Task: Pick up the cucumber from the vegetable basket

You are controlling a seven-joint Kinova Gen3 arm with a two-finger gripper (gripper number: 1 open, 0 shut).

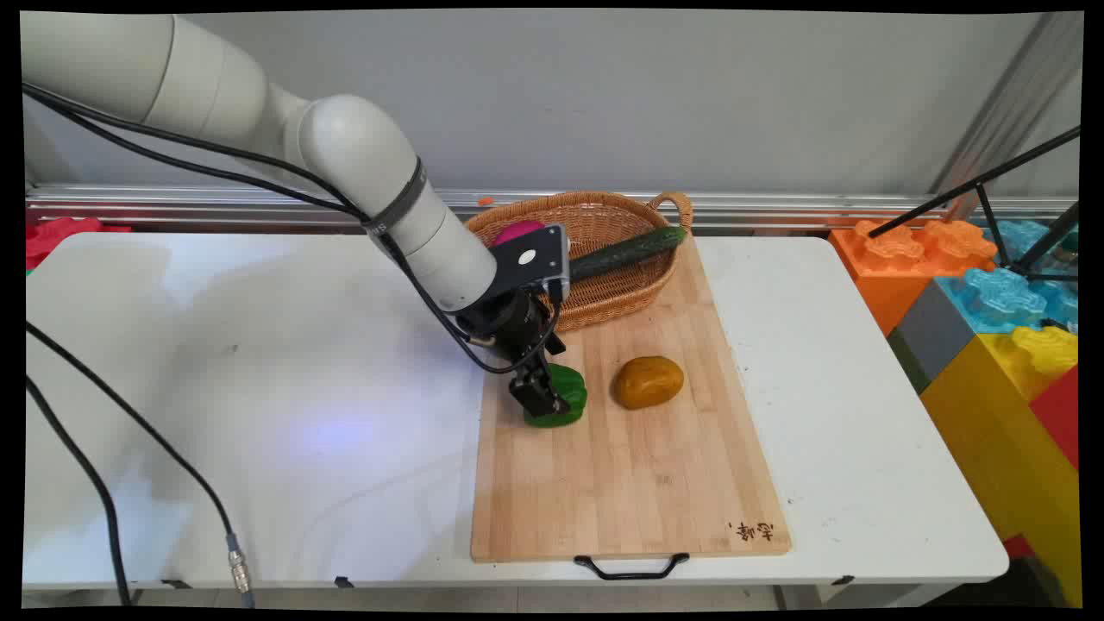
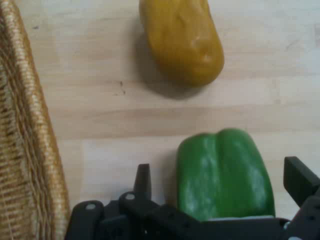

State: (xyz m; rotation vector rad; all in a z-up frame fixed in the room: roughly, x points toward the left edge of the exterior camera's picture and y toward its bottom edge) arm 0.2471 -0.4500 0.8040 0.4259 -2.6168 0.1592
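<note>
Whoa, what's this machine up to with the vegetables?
The white robot arm's black claw is down at a green bell pepper lying on a pale wooden cutting board. Its two fingers stand open on either side of the pepper, not pinching it. A brownish-yellow potato lies beside the pepper on the board. At the board's far end sits a woven wicker basket holding a long dark-green cucumber and something magenta, partly hidden.
</note>
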